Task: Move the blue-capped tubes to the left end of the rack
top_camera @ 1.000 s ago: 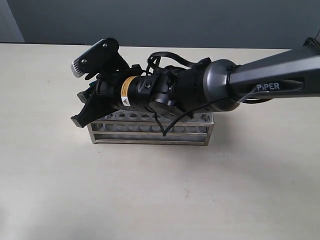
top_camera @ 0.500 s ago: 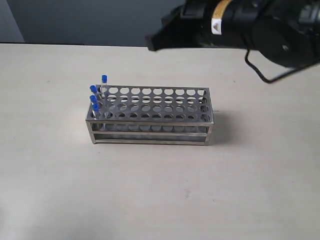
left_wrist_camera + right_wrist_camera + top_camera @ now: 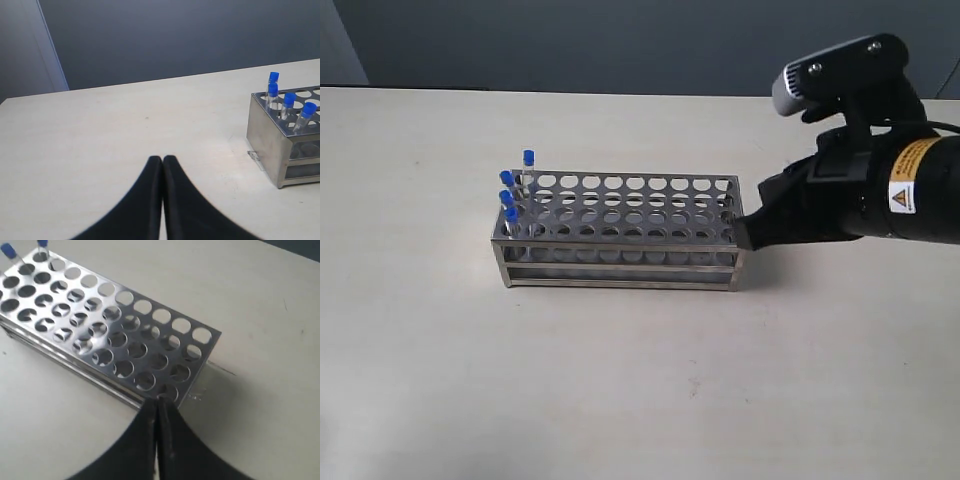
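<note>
The steel rack (image 3: pixel 620 268) stands mid-table. Four blue-capped tubes (image 3: pixel 511 214) stand upright in the holes at its left end, one per row, the farthest (image 3: pixel 529 157) tallest in view. My right gripper (image 3: pixel 746 236) is shut and empty, its tip at the rack's right end. In the right wrist view its shut tips (image 3: pixel 158 402) sit over the corner of the rack (image 3: pixel 65 362), with two tubes (image 3: pixel 7 250) at the far end. In the left wrist view my left gripper (image 3: pixel 162 159) is shut and empty, apart from the rack (image 3: pixel 262 132) and tubes (image 3: pixel 289 98).
The rack rests on a pale table (image 3: pixel 620 390) with a dark wall (image 3: pixel 570 40) behind it. The rest of the rack's holes hold nothing. My left arm does not show in the exterior view.
My right arm has left the rack's left end, swung up and away, and come down at the rack's right end. The tubes it had been covering now show.
</note>
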`<state>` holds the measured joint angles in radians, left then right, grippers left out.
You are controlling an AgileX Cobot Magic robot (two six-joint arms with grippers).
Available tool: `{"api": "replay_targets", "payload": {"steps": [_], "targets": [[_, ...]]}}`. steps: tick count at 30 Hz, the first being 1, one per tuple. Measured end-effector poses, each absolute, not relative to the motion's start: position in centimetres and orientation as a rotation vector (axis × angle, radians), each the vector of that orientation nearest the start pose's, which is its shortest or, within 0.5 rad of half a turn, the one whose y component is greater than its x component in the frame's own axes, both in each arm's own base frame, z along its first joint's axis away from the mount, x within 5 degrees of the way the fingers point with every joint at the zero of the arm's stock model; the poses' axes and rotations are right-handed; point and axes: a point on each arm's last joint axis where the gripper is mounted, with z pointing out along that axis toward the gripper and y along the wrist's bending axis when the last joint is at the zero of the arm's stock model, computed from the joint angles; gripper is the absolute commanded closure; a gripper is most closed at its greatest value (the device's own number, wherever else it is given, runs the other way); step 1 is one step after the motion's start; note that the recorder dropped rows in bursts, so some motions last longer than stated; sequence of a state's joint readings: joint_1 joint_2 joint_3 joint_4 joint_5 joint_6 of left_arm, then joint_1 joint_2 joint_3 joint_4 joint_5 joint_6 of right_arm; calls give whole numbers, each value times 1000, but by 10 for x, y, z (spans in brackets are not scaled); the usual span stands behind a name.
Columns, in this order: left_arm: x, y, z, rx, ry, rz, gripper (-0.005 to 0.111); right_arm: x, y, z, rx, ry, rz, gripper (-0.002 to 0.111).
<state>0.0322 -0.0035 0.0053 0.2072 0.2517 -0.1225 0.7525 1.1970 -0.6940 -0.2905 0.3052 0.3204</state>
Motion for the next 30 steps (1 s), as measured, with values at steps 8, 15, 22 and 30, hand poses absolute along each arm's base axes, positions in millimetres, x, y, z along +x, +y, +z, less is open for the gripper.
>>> {"api": "replay_targets", "payload": {"steps": [8,15,22,30], "targets": [[55,6,189,2,1733,126,106,178,139,270,-829,2122,119,108],[55,6,189,2,1733,126,106,154,63,318,-259,2079,165,108],[55,6,189,2,1733,126,106,83,-3,339,83,1844,30,108],[55,6,189,2,1733,126,106,51,-17,313,158,1913,-50,108]]}}
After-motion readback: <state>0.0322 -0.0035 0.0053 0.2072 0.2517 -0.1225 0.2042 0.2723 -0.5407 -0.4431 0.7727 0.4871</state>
